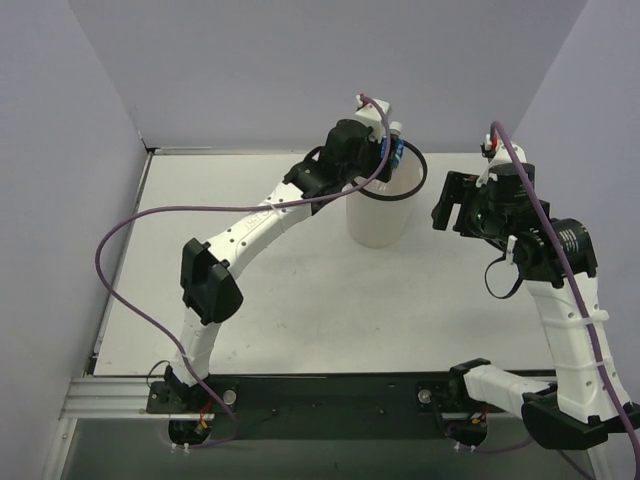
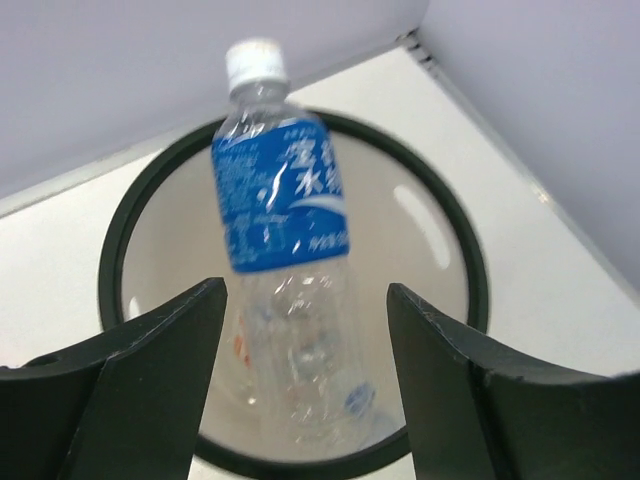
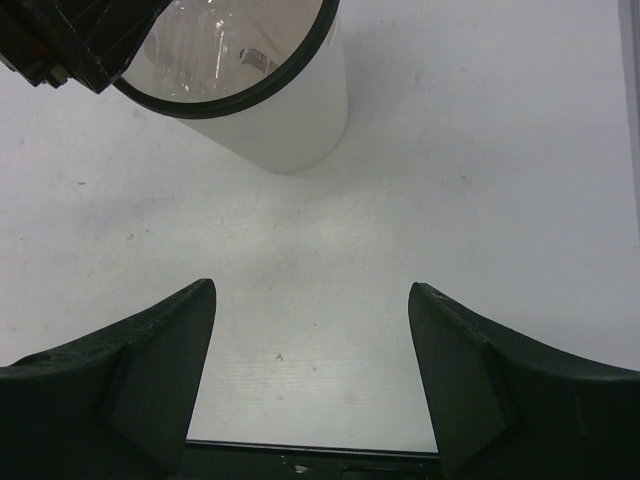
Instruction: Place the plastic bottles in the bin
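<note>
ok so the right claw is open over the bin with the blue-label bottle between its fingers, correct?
No, that's the left claw, open over the bin with the blue-label bottle between its fingers; the left wrist view shows it. The right claw is open beside the bin, holding nothing.

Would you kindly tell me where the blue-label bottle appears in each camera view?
Top external: blue-label bottle upper centre, above the bin.
Left wrist: centre, inside the open left gripper.
Right wrist: not identifiable.
Shared landmark: the bin's black rim.
</note>
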`<state>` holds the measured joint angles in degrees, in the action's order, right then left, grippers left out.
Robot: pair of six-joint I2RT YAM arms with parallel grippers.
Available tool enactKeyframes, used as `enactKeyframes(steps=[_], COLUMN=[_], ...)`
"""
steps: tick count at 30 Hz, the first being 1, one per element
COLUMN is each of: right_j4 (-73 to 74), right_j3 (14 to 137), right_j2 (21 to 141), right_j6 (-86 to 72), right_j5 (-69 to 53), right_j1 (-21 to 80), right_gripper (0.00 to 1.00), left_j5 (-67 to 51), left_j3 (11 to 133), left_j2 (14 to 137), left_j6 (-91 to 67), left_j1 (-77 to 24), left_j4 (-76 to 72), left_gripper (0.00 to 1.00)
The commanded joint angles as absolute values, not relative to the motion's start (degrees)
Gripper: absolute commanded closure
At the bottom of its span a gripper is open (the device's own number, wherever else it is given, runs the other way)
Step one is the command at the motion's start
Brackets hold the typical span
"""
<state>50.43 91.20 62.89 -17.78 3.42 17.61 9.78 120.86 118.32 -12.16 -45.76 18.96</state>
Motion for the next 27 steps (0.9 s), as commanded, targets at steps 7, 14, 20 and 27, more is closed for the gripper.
enactKeyframes(steps=[7, 14, 20, 27], right_j4=[50.4, 50.4, 50.5, 50.4], right_j3=[94.9, 94.3, 94.7, 94.1], right_j2=[64.5, 64.1, 64.2, 64.1], right_j6=[-18.3, -18.2, -17.8, -17.7], right_j5=[3.9, 4.1, 4.1, 4.2], right_j1=[17.3, 17.1, 17.1, 17.1], right_gripper=[0.28, 0.28, 0.28, 0.28], left_j5=[7.1, 8.2, 7.8, 6.1], left_j3=[141.9, 143.5, 142.9, 139.2], left_j2=[130.8, 134.1, 134.6, 130.8], left_j6=[-17.4, -19.0, -20.1, -15.8], left_j1=[-45.6, -45.1, -44.4, -44.0], left_j4=[22.1, 23.9, 25.8, 24.7], left_gripper=[0.03, 0.08, 0.21, 0.47])
